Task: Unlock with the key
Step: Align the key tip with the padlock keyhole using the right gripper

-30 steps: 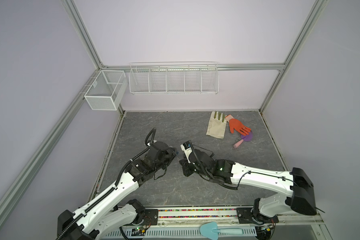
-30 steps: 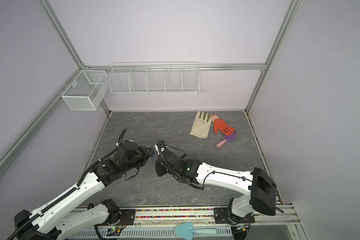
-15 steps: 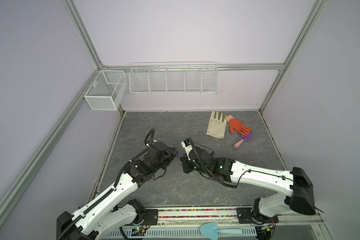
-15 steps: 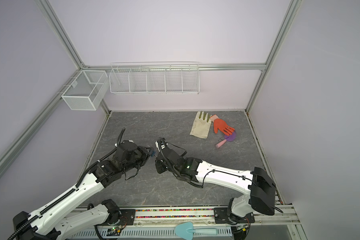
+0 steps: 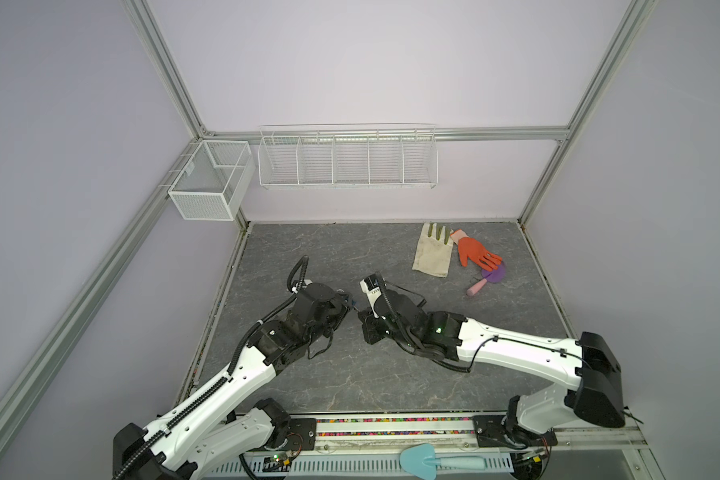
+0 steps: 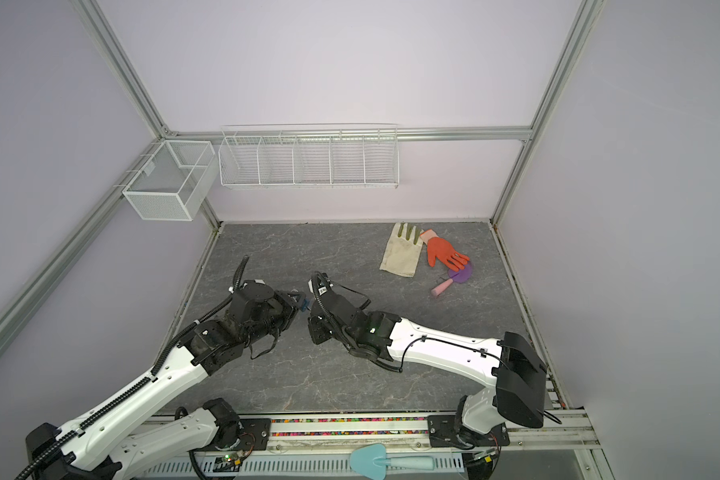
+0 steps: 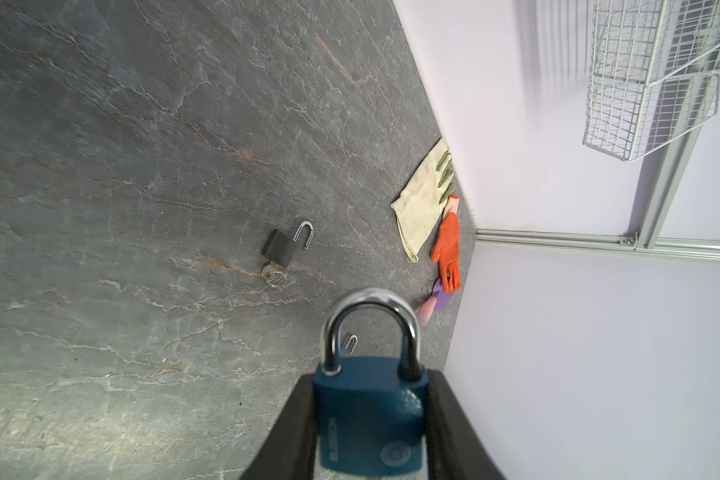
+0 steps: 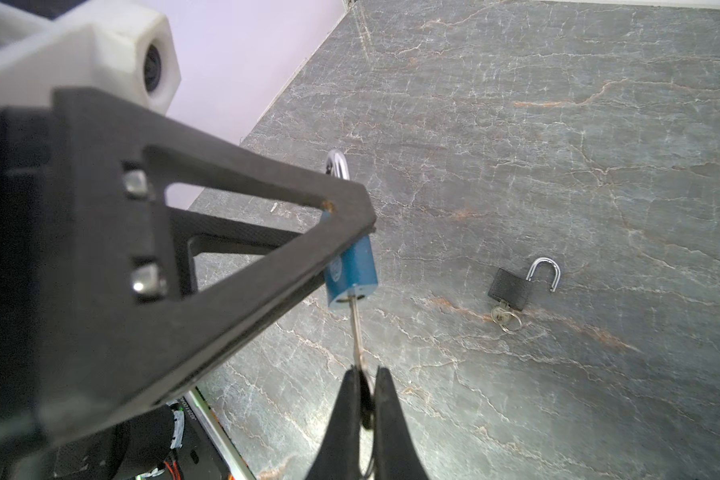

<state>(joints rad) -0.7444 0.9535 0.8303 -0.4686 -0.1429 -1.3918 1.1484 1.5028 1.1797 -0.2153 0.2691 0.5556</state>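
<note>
Left wrist view, item 1: blue rectangular padlock (image 7: 368,415) with a polished steel shackle. It is clamped by its body between the two black fingers of the left gripper (image 7: 371,384), whose jaws stand partly apart and press on the lock's two narrow sides. Both shackle legs are seated in the body. The lock is held in the air above the grey marbled tabletop (image 7: 142,166).

Item 2, right wrist view: slim silver key (image 8: 356,328). Its blade tip is entered in the keyway on the base of the blue lock. Its head is pinched in the right gripper (image 8: 366,376), jaws all but closed with only the key between them.

Item 3: small black padlock (image 8: 510,289), lying flat on the tabletop with its shackle swung open. Its own key and ring are in its base. It lies well apart from both grippers.

Item 4, both top views: the two arms meet tip to tip left of the table's middle, with a glimpse of blue between them.

Item 5, far right corner:
- cream fabric glove (image 5: 432,255) with green fingertips
- orange glove (image 5: 472,253) just beside it
- purple-headed tool (image 5: 489,278) with a pink handle, at the orange glove's fingers

Item 6: light-blue plastic trowel (image 5: 433,461), on the front rail.

Item 7: white wire rack (image 5: 346,158) on the rear wall, and white mesh box (image 5: 208,183) on the left frame.
</note>
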